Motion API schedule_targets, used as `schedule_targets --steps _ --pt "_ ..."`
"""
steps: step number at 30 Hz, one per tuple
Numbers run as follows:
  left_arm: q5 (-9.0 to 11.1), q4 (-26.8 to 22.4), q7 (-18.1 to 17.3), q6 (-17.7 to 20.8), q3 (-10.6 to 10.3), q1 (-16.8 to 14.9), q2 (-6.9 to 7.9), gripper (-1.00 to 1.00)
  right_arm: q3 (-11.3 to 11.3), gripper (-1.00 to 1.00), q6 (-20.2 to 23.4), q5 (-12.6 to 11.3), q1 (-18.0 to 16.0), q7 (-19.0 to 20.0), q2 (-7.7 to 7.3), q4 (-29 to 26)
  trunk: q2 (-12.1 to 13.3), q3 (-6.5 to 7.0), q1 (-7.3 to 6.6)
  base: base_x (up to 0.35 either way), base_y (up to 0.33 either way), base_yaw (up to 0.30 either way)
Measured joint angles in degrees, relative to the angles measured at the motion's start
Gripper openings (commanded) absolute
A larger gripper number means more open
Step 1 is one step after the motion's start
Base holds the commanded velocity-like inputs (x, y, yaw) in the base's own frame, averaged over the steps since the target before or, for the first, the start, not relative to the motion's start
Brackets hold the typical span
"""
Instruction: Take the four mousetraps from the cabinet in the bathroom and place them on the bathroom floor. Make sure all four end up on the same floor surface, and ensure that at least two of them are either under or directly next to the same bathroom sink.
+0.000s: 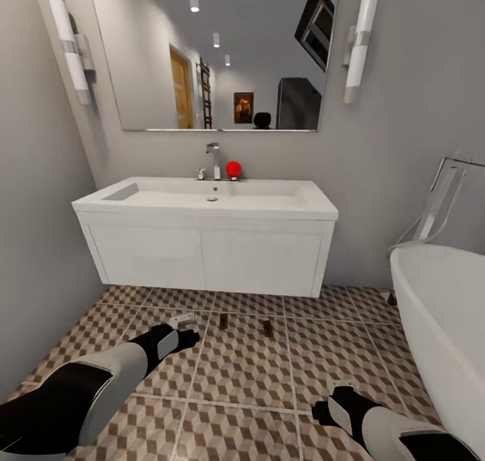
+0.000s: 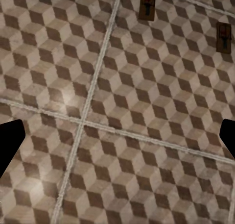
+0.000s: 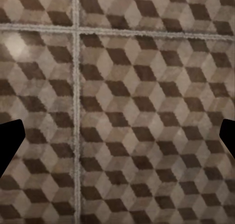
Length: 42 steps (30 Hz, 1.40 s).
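A grey-walled bathroom is seen, with a brown, beige and white cube-patterned tiled floor [image 1: 256,380] under a wide white wall-hung sink [image 1: 205,235]. Two small tan wooden mousetraps [image 1: 223,321] [image 1: 268,327] are laid on the tiles just before the sink. The left gripper [image 2: 117,136] and right gripper [image 3: 117,136] are held spread wide above bare tiles, nothing gripped.

Two mousetraps on the tiled floor in front of the sink

One mousetrap [image 1: 223,322] and a second mousetrap [image 1: 267,327] lie flat, well apart from each other, on the bathroom floor [image 1: 236,380] with its brown, beige and white cube-pattern tiles, just ahead of the left tool [image 1: 183,321] and below the front edge of the white wall-hung sink [image 1: 209,235]. Each is a small tan board with dark metal parts, lying lengthwise away from the tool.
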Motion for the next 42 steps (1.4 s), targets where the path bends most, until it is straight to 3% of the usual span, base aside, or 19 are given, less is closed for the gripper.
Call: schedule_targets --steps 25,30,38,42 --pt "-0.1 0.1 0.1 0.1 0.0 0.2 0.1 1.0 0.0 1.0 0.2 -0.1 0.1 0.1 -0.32 0.0 10.0 2.18 -5.49 0.0 0.0 0.0" --pt "-0.1 0.1 0.0 0.1 0.0 0.2 1.26 1.0 0.0 1.0 0.2 -0.1 0.1 0.0 -0.42 0.0 12.0 2.75 -6.59 0.0 0.0 0.0" --pt "0.0 0.1 0.0 0.1 0.0 0.3 2.14 1.0 0.1 1.0 -0.2 0.0 1.8 0.1 -2.43 0.0 15.2 4.07 -8.35 0.0 0.0 0.0" --pt "0.0 0.0 0.0 0.1 0.0 1.9 2.25 1.0 0.1 1.0 -0.4 0.0 4.0 0.1 -3.54 0.0 16.8 4.78 -9.23 0.0 0.0 0.0"
